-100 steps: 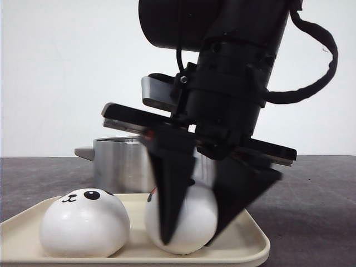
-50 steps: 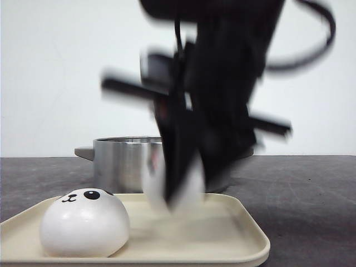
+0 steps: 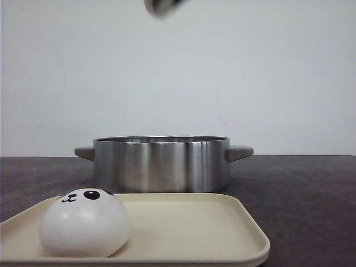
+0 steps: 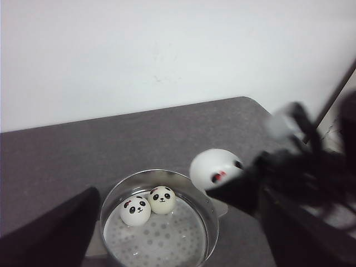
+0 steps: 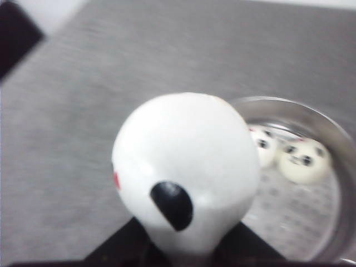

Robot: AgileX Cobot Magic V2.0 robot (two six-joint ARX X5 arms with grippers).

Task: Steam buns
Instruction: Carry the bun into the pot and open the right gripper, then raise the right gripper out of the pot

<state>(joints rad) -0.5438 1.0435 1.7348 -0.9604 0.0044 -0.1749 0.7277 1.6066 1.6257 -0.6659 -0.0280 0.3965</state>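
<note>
- Right gripper [image 5: 183, 253] is clamped on a panda bun [image 5: 186, 172], squeezing it at the base, and holds it up in the air beside the pot [image 5: 328, 183].
- From the left wrist camera, that same bun [image 4: 217, 168] hangs above the pot's [image 4: 158, 219] rim, pinched by the blurred dark right gripper [image 4: 245, 189].
- Left gripper [image 4: 178, 233] shows only two dark fingers [image 4: 50, 233] at the edges of its own view, spread wide apart with nothing between them.
- Two buns [image 4: 149, 204] sit side by side, touching, on the perforated steamer plate [image 4: 167, 242] inside the pot, faces up.
- Out front, one bun [image 3: 84, 222] rests on the left end of the cream tray [image 3: 222, 233], with the steel pot [image 3: 161, 164] just behind the tray on the dark table [image 3: 300, 189].
- At the top edge of the front view a blurred grey shape [image 3: 161, 5] pokes in; I cannot tell what it is.
</note>
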